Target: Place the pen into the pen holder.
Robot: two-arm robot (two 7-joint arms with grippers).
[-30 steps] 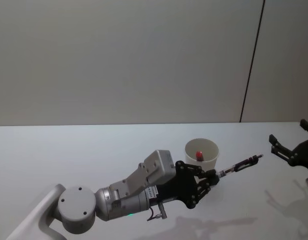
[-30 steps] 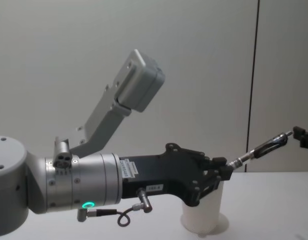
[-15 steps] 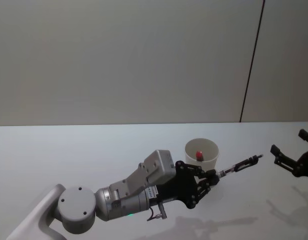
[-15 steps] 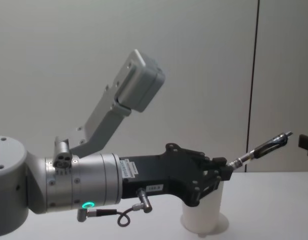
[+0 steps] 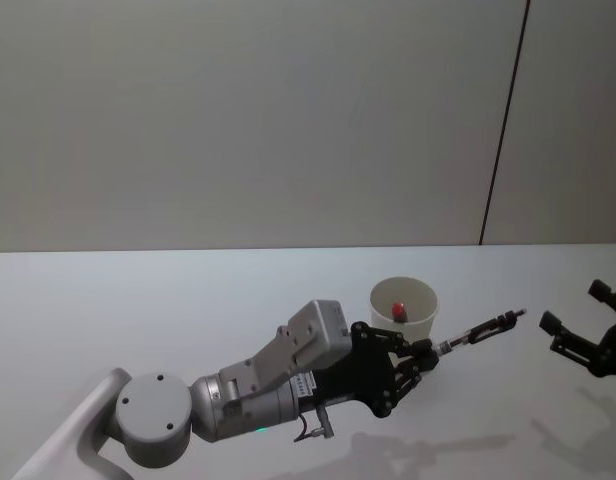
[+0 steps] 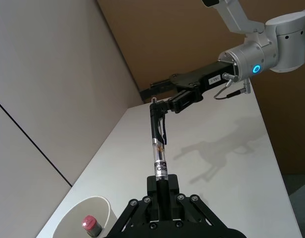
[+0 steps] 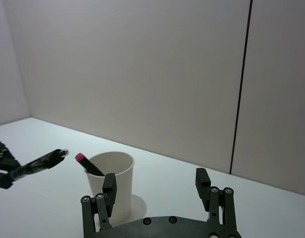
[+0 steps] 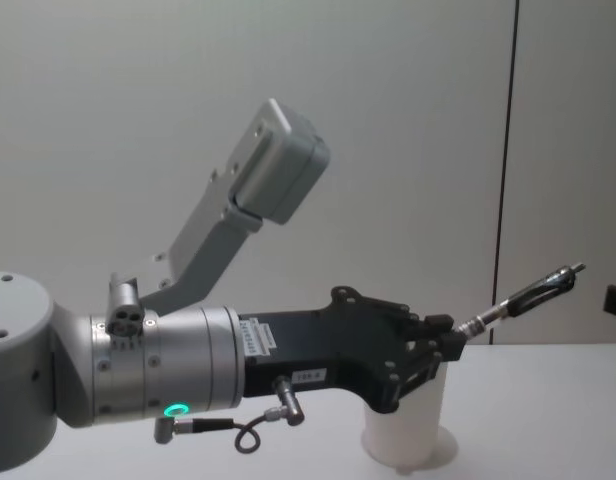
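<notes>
Pen (image 5: 478, 332) sits in the left hand (image 5: 428, 352), which pinches it at one end only. The rest of the barrel sticks out free, slanting up and toward the robot's right, above the counter (image 5: 138, 300). The cup (image 5: 420, 322) stands on the counter just behind this hand, and something with a red cap (image 5: 398, 308) leans inside it. The right hand (image 5: 572, 306) hovers at the right side with its fingers spread, a little apart from the free tip of the pen and not touching it.

I judge the pen to be light and stiff, so it will not bend or sag. The barrel looks smooth and partly clear, probably hard plastic, so it can slip or turn between the pads. Because the pinch is at the very end, the long free part works like a lever, and a small knock on the tip could swing it. A hold nearer the middle of the barrel, away from the clip, would be more steady.

The cup seems to be thin paper, light and easy to tip, and it narrows toward the base. A push on the rim from the side could tip it over. The pen should come down from above, almost upright, into the open part of the mouth beside the red-capped thing.
</notes>
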